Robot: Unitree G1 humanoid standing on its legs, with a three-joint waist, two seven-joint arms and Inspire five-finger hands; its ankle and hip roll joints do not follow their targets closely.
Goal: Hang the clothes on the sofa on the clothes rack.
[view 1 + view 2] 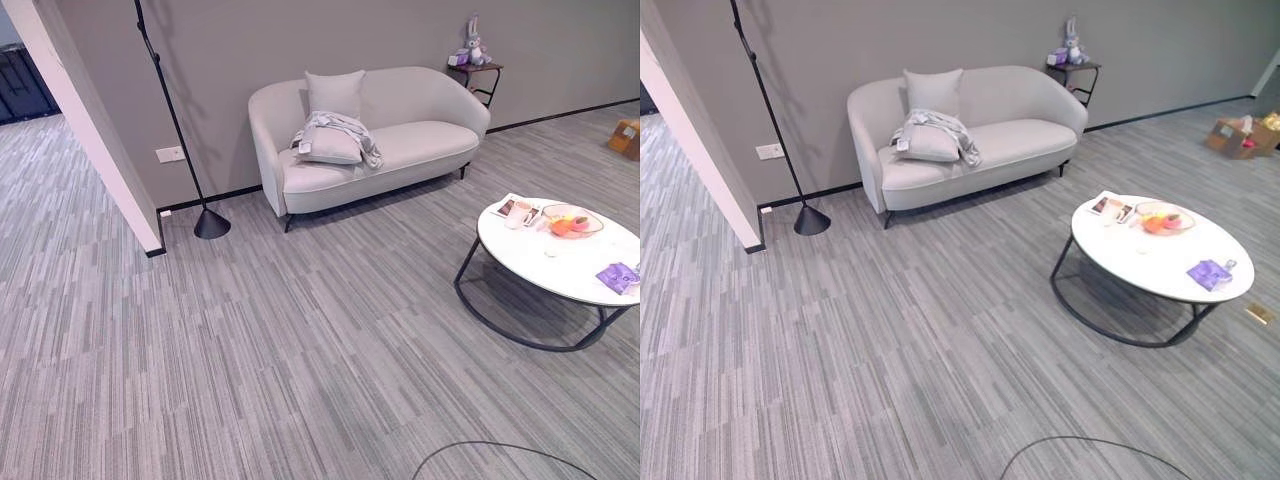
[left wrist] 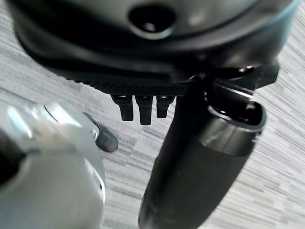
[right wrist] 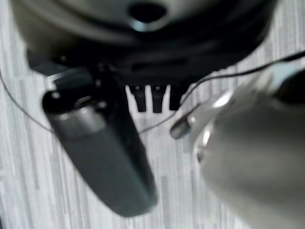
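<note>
A light grey garment (image 1: 345, 128) lies draped over a cushion (image 1: 328, 147) on the pale two-seat sofa (image 1: 420, 140), which stands against the far wall across the carpet. Left of the sofa, a thin black pole (image 1: 170, 110) rises from a cone-shaped base (image 1: 211, 224). In the left wrist view my left hand (image 2: 143, 47) hangs over the carpet, its fingers (image 2: 145, 109) straight and its thumb (image 2: 200, 167) out, holding nothing. My right hand (image 3: 152, 43) hangs the same way in the right wrist view, with straight fingers (image 3: 157, 100) and nothing in them.
A round white table (image 1: 540, 262) on a black frame stands at the right, carrying a fruit bowl (image 1: 572, 222), a cup (image 1: 519, 213) and a purple pack (image 1: 617, 277). A white wall corner (image 1: 90, 130) juts in at the left. A small side table (image 1: 475, 68) bears a plush rabbit. A cardboard box (image 1: 1230, 135) sits at the far right.
</note>
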